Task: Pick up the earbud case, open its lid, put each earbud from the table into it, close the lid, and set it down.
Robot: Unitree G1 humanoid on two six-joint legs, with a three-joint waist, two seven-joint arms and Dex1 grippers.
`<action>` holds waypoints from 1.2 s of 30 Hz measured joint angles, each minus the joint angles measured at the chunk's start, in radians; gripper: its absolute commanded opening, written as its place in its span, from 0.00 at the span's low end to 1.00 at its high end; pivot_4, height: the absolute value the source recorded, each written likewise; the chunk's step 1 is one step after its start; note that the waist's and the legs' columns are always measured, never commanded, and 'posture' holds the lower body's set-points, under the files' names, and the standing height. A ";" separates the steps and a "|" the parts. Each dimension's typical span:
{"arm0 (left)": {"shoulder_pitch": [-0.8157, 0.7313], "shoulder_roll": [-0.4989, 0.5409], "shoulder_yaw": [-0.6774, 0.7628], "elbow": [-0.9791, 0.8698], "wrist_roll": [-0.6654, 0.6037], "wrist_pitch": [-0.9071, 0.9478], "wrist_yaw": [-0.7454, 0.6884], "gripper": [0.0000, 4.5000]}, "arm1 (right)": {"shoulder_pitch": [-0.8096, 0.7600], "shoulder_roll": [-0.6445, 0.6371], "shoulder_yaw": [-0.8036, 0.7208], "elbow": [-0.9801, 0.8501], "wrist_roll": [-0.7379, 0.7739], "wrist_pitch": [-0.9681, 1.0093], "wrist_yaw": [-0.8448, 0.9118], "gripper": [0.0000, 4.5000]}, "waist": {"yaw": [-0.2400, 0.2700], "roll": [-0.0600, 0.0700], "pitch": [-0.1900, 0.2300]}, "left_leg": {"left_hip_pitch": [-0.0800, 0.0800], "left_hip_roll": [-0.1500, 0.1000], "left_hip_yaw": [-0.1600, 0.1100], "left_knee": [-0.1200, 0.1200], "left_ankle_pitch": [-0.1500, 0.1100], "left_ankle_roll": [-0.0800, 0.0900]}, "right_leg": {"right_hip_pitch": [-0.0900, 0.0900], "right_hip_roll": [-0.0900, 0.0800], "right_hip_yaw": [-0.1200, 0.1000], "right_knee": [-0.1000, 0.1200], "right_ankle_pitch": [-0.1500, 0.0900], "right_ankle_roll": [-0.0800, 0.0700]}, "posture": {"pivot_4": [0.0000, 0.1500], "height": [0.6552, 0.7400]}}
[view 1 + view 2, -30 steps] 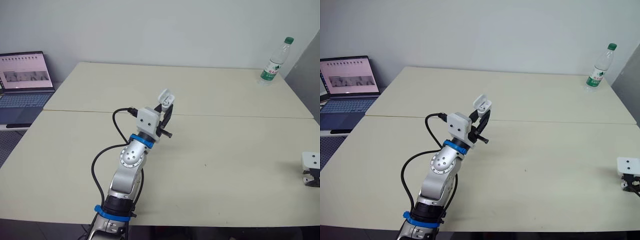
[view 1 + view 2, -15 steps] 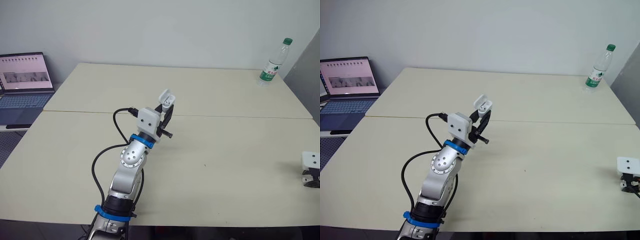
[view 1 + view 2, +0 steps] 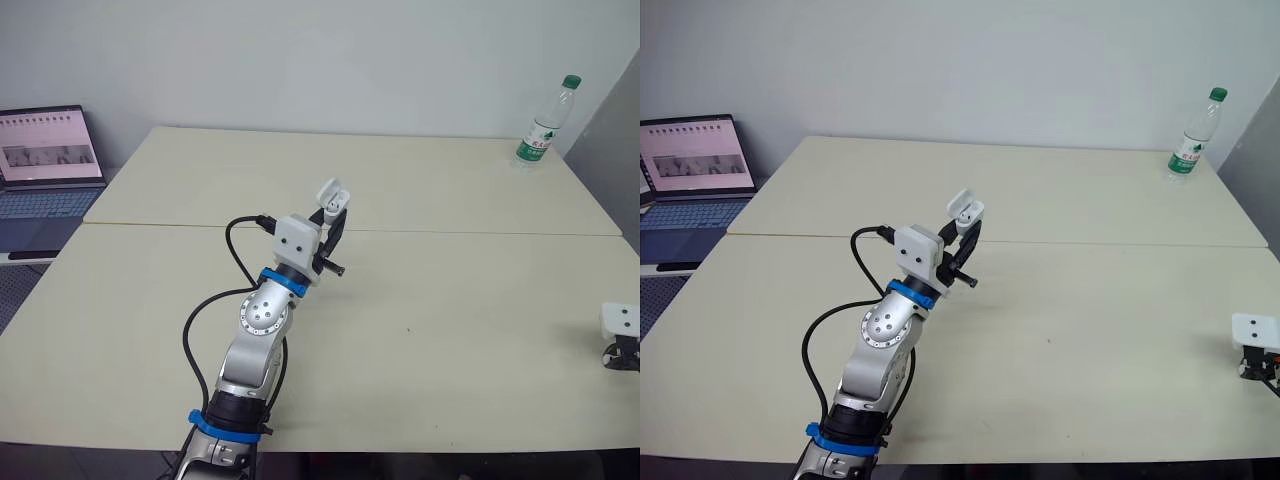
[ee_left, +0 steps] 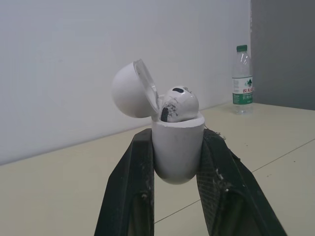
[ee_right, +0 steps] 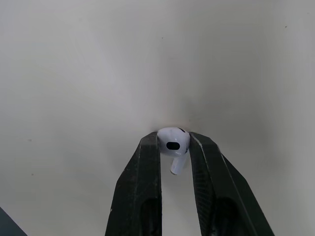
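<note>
My left gripper (image 3: pixel 334 214) is raised over the middle of the table, shut on the white earbud case (image 4: pixel 176 150). The case's lid (image 4: pixel 130 89) stands open, and one earbud (image 4: pixel 178 104) sits in it. In the head views the case (image 3: pixel 331 194) shows at the tips of the black fingers. My right gripper (image 5: pixel 173 147) is at the table's right edge, shut on the second white earbud (image 5: pixel 173 143), its stem pointing back between the fingers. The right wrist's white housing (image 3: pixel 621 319) shows at the far right.
A clear water bottle with a green cap (image 3: pixel 541 133) stands at the table's far right corner. An open laptop (image 3: pixel 45 175) sits on a separate surface at the left. A seam (image 3: pixel 480 233) runs across the beige table between its two halves.
The camera has shifted slightly. My right gripper has moved a little at the right edge. The left gripper holds still with the case.
</note>
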State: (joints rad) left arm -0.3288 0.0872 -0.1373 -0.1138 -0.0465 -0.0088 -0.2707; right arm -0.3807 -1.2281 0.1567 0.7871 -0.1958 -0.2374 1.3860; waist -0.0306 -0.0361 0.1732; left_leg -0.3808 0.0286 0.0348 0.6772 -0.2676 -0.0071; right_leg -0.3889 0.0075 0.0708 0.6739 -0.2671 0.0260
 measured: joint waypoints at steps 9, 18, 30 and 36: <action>-0.002 0.001 0.000 0.002 -0.021 0.001 -0.030 0.17 | -0.166 0.441 -0.134 -0.646 0.462 0.738 -0.114 0.10 | -0.023 0.007 0.003 | -0.002 0.002 -0.003 -0.001 0.000 -0.001 | -0.004 0.004 -0.001 0.006 0.000 0.000 | 1.00 1.00; -0.006 0.017 0.015 0.001 -0.119 0.072 -0.122 0.17 | -0.385 0.862 -0.219 -0.801 0.614 0.897 -0.552 0.10 | 0.024 0.007 0.003 | -0.022 -0.003 -0.004 0.002 0.000 0.000 | -0.019 -0.004 -0.004 0.004 0.000 -0.001 | 1.00 1.00; -0.031 0.026 0.014 -0.048 -0.194 0.160 -0.177 0.17 | -0.351 0.896 -0.209 -0.876 0.690 0.906 -0.624 0.10 | 0.021 0.007 0.003 | -0.021 -0.001 -0.004 0.001 0.000 0.000 | -0.019 -0.001 -0.005 0.004 0.000 -0.001 | 1.00 1.00; -0.031 0.026 0.006 -0.049 -0.194 0.177 -0.178 0.17 | -0.335 0.872 -0.184 -0.880 0.686 0.896 -0.623 0.10 | 0.016 0.007 0.003 | -0.021 -0.001 -0.004 0.001 0.000 0.000 | -0.019 0.000 -0.005 0.004 0.000 -0.001 | 1.00 1.00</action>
State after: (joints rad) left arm -0.3595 0.1132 -0.1316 -0.1624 -0.2408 0.1679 -0.4484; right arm -0.7153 -0.3560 -0.0271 -0.0927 0.4900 0.6588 0.7630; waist -0.0144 -0.0295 0.1757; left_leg -0.4014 0.0277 0.0309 0.6785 -0.2680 -0.0068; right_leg -0.4084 0.0072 0.0659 0.6781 -0.2670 0.0255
